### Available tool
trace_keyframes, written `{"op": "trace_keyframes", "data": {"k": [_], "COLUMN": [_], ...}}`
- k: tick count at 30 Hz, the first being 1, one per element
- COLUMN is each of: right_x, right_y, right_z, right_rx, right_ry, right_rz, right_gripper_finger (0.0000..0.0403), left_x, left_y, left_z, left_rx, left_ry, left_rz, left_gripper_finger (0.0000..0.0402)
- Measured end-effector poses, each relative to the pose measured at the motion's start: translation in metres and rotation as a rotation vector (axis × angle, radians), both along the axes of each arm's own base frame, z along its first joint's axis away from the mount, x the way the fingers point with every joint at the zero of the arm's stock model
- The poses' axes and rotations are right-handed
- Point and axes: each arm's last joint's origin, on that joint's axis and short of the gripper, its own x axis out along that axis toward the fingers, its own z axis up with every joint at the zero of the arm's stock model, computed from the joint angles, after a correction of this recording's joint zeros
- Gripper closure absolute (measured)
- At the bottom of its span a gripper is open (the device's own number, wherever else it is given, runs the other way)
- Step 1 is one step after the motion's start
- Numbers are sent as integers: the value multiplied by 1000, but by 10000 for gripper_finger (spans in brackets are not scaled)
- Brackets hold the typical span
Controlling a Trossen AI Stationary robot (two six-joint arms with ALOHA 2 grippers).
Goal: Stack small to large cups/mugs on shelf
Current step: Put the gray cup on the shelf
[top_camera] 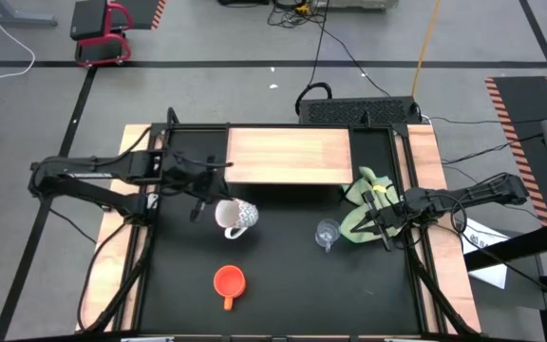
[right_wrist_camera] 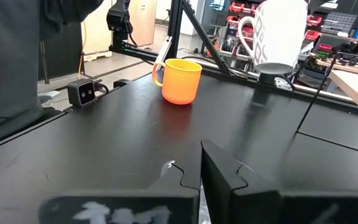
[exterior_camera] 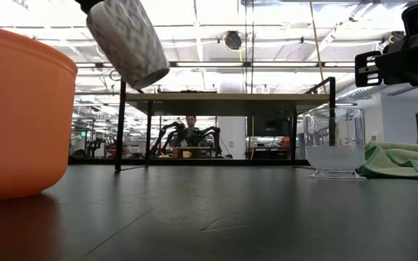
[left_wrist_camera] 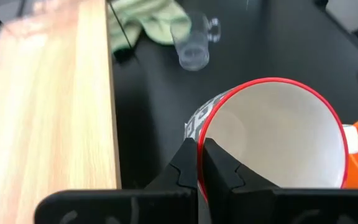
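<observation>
The white mug, grey-patterned and red-rimmed, hangs tilted at centre-left of the high view, its rim pinched by my left gripper.

The white patterned mug, red-rimmed, hangs tilted above the black tabletop, pinched at its rim. The orange mug stands upright near the front, handle toward the front edge. The clear glass cup stands right of centre. The light-wood shelf spans the back, bare.
</observation>
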Motion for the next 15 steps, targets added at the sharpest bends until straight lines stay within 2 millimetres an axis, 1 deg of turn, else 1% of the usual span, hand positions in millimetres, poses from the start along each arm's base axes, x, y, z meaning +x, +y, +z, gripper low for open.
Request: {"op": "trace_keyframes", "data": {"k": [10, 13, 15], "right_x": [0, 0, 0], "right_y": [0, 0, 0], "right_z": [0, 0, 0], "right_rx": [7, 12, 12], "right_ry": [3, 5, 5], "right_rz": [-1, -2, -2], "right_gripper_finger": [403, 403, 403], "left_x": [-32, -40, -44], "left_y": [-5, -6, -7], "left_z": [-30, -44, -48], "left_rx": [-66, -79, -81], "left_ry": [-144, -154, -171], "left_rz": [36, 63, 79], "left_gripper_finger": [397, 397, 397]}}
